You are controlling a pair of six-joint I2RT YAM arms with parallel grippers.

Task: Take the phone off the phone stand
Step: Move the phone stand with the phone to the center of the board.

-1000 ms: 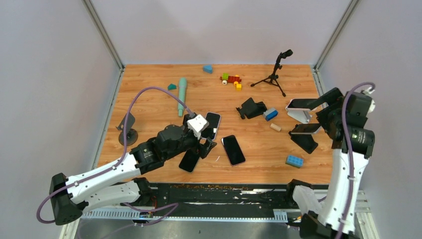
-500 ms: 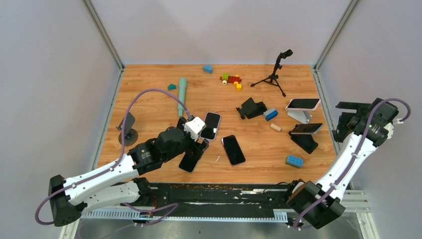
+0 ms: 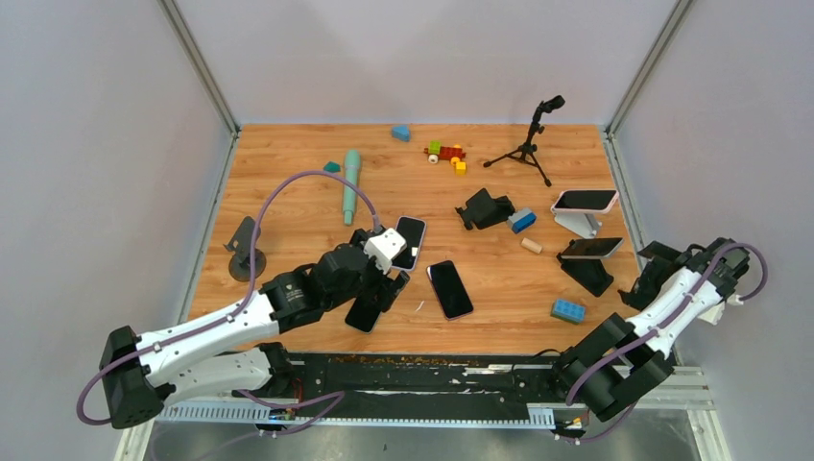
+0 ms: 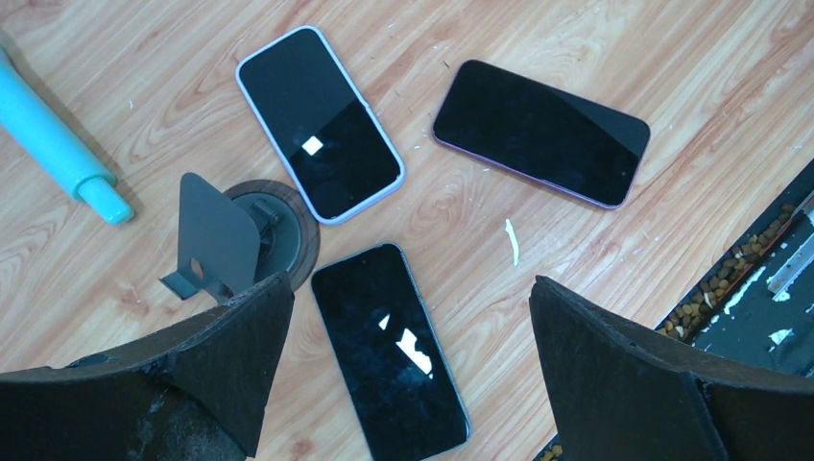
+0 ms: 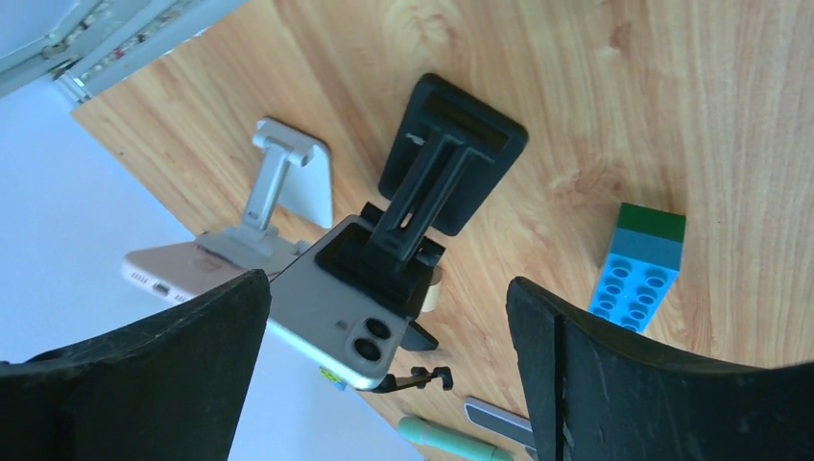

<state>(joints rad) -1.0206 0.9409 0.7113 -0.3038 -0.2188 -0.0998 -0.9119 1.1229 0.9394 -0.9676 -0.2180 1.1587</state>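
A phone (image 3: 590,247) rests on a black stand (image 3: 587,272) at the right. From behind, the right wrist view shows its silver back (image 5: 331,322) on the stand (image 5: 451,163). A pink-edged phone (image 3: 586,200) sits on a white stand (image 3: 579,224) beyond it. My right gripper (image 3: 653,269) is open and empty, low at the table's right edge, right of the black stand and apart from it. My left gripper (image 3: 389,283) is open and empty above a black phone (image 4: 389,351) lying flat beside a small round-based stand (image 4: 240,235).
Two more phones lie flat: a lilac-cased one (image 4: 320,120) and a dark one (image 4: 540,133). A blue brick (image 3: 567,310) lies near the black stand. An empty black stand (image 3: 485,206), a tripod (image 3: 528,144), a teal tube (image 3: 350,184) and small blocks (image 3: 446,154) stand farther back.
My right arm has pulled back from over the white stand's phone to the right and dropped low by the table's right edge. My left gripper has shifted slightly, still open.
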